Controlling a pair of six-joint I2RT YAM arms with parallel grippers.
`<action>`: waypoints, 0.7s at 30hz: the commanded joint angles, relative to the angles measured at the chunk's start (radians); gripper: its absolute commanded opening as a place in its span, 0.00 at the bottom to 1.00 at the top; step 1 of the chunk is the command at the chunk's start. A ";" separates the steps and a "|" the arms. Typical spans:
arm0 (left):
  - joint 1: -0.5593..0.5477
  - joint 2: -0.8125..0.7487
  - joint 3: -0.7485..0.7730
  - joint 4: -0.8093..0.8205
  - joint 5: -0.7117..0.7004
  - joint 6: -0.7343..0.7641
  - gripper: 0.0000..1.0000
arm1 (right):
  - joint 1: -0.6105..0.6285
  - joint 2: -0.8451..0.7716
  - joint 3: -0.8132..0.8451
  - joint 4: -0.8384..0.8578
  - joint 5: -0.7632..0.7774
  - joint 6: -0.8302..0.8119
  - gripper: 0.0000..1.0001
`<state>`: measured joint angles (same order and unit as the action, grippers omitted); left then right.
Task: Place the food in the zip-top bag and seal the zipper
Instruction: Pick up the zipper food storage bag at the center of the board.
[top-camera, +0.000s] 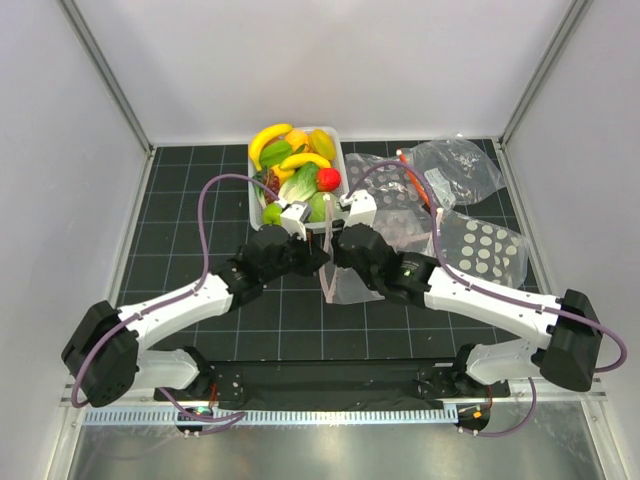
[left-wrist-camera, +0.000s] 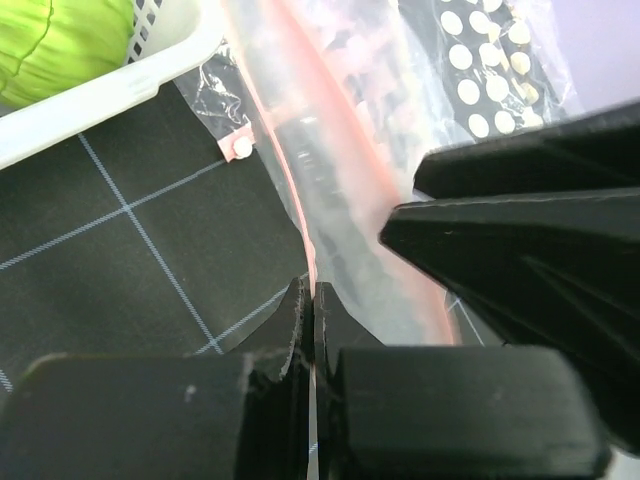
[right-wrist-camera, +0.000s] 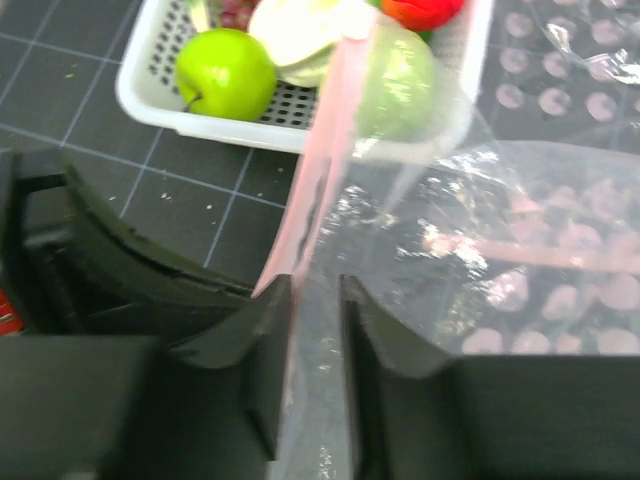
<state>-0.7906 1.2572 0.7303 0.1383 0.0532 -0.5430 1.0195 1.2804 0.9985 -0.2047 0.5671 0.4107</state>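
Note:
The zip-top bag (top-camera: 345, 280) stands on edge at the table's middle, with its pale pink zipper (top-camera: 328, 262) upright between both grippers. My left gripper (top-camera: 320, 256) is shut on the zipper (left-wrist-camera: 340, 105), its fingertips (left-wrist-camera: 313, 295) pinched together on the strip. My right gripper (top-camera: 340, 250) faces it, and its jaws (right-wrist-camera: 315, 290) stand a narrow gap apart around the bag's film beside the zipper (right-wrist-camera: 330, 130). The food (top-camera: 295, 165) lies piled in the white mesh basket (top-camera: 337, 135): yellow bananas, green pieces, a red piece (right-wrist-camera: 420, 10) and a green apple (right-wrist-camera: 225, 72).
The basket (right-wrist-camera: 200, 125) stands just beyond the bag. A crumpled clear bag (top-camera: 455, 165) and polka-dot plastic sheets (top-camera: 485, 250) lie at the right. White walls with metal posts enclose the black gridded mat (top-camera: 180, 210).

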 joint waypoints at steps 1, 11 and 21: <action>-0.001 -0.033 0.027 0.029 -0.009 0.011 0.00 | 0.016 0.017 0.054 -0.100 0.131 0.019 0.37; -0.001 -0.053 0.004 0.090 0.068 0.011 0.00 | 0.019 0.017 0.052 -0.082 0.070 0.011 0.50; -0.001 -0.064 0.017 0.049 0.034 0.014 0.00 | 0.021 0.053 0.097 -0.163 0.178 0.057 0.19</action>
<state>-0.7906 1.2270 0.7303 0.1734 0.1055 -0.5423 1.0332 1.3418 1.0466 -0.3397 0.6540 0.4393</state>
